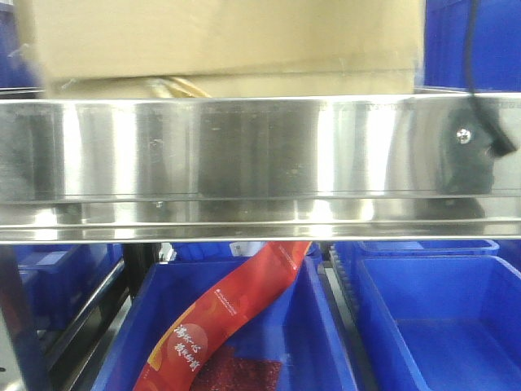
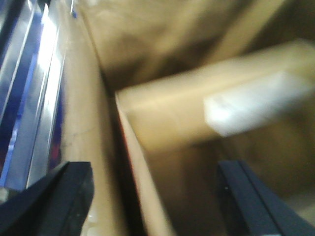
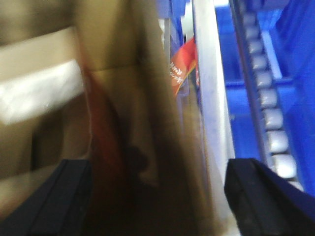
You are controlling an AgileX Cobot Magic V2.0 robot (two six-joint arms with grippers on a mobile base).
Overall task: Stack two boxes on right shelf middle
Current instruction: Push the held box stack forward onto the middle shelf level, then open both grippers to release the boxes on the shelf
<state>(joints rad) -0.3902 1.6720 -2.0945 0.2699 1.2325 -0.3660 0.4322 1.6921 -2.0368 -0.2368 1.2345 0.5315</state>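
Now the tall cardboard box (image 1: 220, 37) is sitting above the thin flat box (image 1: 244, 84) on the stainless-steel shelf (image 1: 244, 151), just behind its mirror-like front rail, so I judge that the stacking is close to its end and the boxes are only being settled. Both wrist views are blurred, which suggests the arms are moving.

In the left wrist view the left pincer (image 2: 157, 196) is standing wide open; its dark fingers (image 2: 59, 196) are lying on either side of a cardboard edge and I cannot see that they are pressing it. In the right wrist view the right pincer (image 3: 157, 196) is also spread wide, with cardboard between the fingers (image 3: 266, 196), but it is not closed on it. Whether the pads are touching the boxes I cannot tell, because of the blur.

To do this step well, I think both arms should be drawing back slowly and straight, so that the fingers are not dragging the upper box sideways. The upper box should be lying flat with its edges in line with the lower one, not hanging over the rail. Below the shelf a red packet (image 1: 228, 318) is lying in a blue plastic bin (image 1: 326, 342); the arms should be keeping away from it.
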